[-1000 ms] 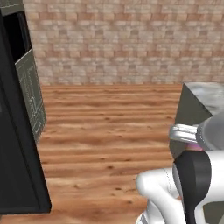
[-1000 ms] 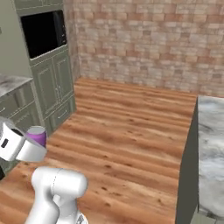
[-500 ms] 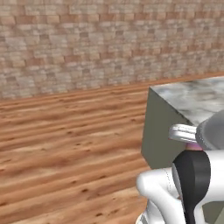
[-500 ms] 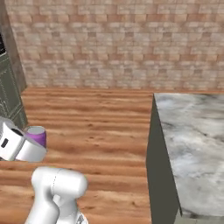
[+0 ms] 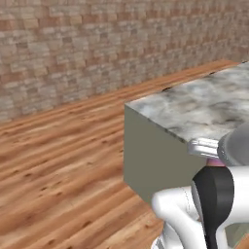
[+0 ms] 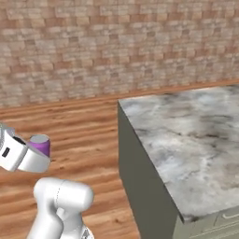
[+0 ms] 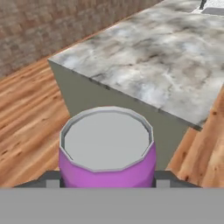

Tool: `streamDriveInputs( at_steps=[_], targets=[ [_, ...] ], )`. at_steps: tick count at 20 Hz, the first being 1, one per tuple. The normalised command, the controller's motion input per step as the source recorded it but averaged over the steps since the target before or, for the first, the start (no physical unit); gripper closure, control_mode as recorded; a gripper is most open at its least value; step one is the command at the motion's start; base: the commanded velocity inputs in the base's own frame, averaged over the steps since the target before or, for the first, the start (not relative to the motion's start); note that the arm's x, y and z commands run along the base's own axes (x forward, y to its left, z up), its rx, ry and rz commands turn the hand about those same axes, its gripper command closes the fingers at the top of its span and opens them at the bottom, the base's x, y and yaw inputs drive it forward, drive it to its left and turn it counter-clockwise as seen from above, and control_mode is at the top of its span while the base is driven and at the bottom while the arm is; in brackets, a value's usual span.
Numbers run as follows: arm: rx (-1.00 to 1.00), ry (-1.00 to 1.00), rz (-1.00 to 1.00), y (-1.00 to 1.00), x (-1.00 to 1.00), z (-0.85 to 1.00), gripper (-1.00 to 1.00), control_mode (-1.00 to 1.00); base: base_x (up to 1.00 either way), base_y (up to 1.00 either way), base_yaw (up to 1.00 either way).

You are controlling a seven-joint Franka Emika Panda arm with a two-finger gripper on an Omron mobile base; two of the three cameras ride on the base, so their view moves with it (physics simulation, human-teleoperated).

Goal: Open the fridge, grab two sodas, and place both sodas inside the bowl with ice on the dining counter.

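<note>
As the base swings round, the whole picture shifts: a second back the left base view had the black fridge at its nine o'clock edge and the right base view had pale green cabinets there; half a second back both had slid off and the marble corner had crept in from three o'clock; now the dining bench [image 6: 186, 140] spreads across the right half of both base views, its near corner pointing toward the robot. That is the camera turning, not the things moving; I judge it as the carry leg of the task, with the base turned from the fridge toward the island where the bowl with ice should stand; the bowl itself is not to be made out on the stretch of marble shown, though a bit of a steel fitting peeps in at one o'clock of the hand view.

The pincer [image 7: 107, 177] stands partly closed, its two dark tips pressed against either side of the pink soda [image 7: 107, 151]; the can sits upright between them, its grey lid facing the hand camera at six o'clock. In the right base view the same purple-pink can top pokes up beside the white hand at nine o'clock; in the left base view a sliver of pink shows under the grey wrist at four o'clock. The can hangs over the wooden floor, short of the bench edge, so placing is not yet done.
</note>
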Motion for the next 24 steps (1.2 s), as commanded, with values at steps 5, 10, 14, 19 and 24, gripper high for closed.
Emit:
streamDriveInputs(
  at_steps=[5, 10, 14, 19, 24],
  targets=[
    [0.0, 0.0, 0.0, 0.0, 0.0, 0.0, 1.0, 1.0, 0.55, 0.13, -0.52],
    [0.0, 0.0, 0.0, 0.0, 0.0, 0.0, 1.0, 1.0, 0.77, 0.35, -0.36],
    [0.0, 0.0, 0.0, 0.0, 0.0, 0.0, 1.0, 1.0, 0.9, 0.76, -0.24],
    [0.0, 0.0, 0.0, 0.0, 0.0, 0.0, 1.0, 1.0, 0.88, 0.92, -0.23],
    [0.0, 0.0, 0.0, 0.0, 0.0, 0.0, 1.0, 1.0, 0.84, 1.0, -0.25]
  ],
)
